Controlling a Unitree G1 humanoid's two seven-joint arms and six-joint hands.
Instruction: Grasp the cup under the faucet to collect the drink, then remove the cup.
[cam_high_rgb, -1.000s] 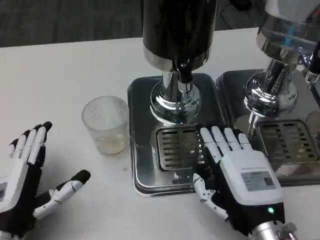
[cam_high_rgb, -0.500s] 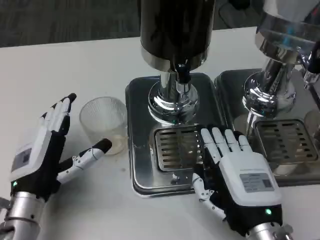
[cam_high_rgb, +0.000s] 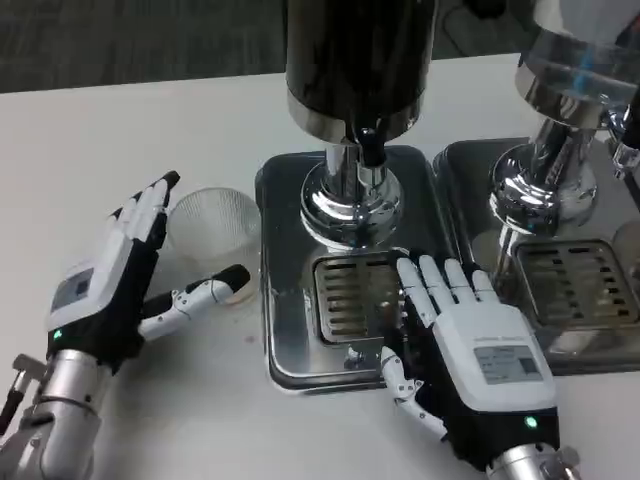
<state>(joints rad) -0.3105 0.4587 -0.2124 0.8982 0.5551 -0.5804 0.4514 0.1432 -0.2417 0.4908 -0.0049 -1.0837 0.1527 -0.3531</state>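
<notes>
The left hand (cam_high_rgb: 105, 285) is reaching over the white table (cam_high_rgb: 130, 130) with its fingers (cam_high_rgb: 148, 212) spread apart and its thumb (cam_high_rgb: 205, 292) stretched out to the side, holding nothing. The cup (cam_high_rgb: 213, 222), a clear ribbed one, is sitting upright on the table in the gap between those fingers and the thumb. The fingertips are lying just beside the cup's far left rim and the thumb tip is pointing at its near side, but whether either is touching the cup cannot be told.

The cup is standing just to the left of the tray (cam_high_rgb: 275, 330), a steel one, not on it. The faucet (cam_high_rgb: 369, 155), a short black spout, is hanging from the dark dispenser (cam_high_rgb: 355, 60) further right of the left hand, above the slotted grate (cam_high_rgb: 350, 295) set into the tray.

The right hand (cam_high_rgb: 470, 345) is lying flat, palm down, on the near right part of that tray, its fingers (cam_high_rgb: 440, 280) lying straight and slightly fanned over the right edge of the grate, gripping nothing. Just to the right of this hand a second dispenser (cam_high_rgb: 560, 120), a silvery one, is standing on its own tray (cam_high_rgb: 600, 350).
</notes>
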